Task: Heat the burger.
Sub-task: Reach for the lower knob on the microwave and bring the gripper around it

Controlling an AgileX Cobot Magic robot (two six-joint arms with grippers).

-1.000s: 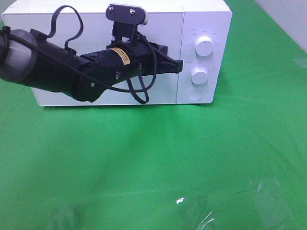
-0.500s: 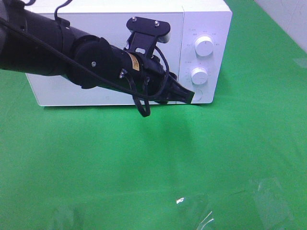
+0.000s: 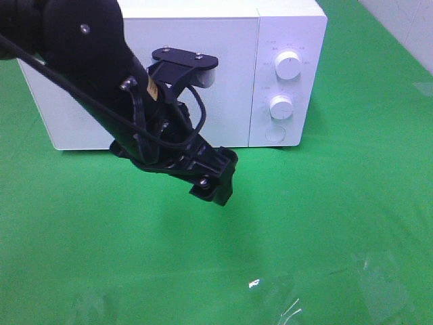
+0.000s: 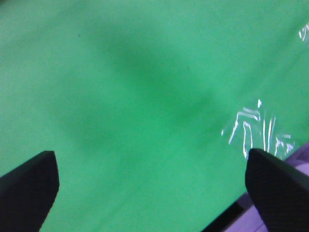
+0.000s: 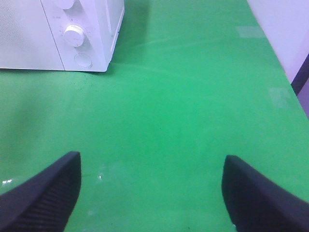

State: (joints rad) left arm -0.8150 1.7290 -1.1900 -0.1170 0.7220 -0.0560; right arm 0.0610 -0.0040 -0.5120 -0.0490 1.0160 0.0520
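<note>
The burger is nowhere in sight. The microwave [image 3: 233,74] at twelve o'clock has its door shut, so the burger is probably inside; whether heating has begun I cannot tell. The left gripper [image 3: 215,186] hangs before the door, pointing toward five o'clock, jaws wide and empty. The right gripper [image 5: 152,188] is likewise spread, holding nothing.

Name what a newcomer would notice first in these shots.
The bulky black left arm dominates, cutting across the front of the white microwave that stands at the back of the green cloth. The left end effector hangs open and empty over the cloth, just in front of the microwave's shut door. No burger shows in any view.
</note>
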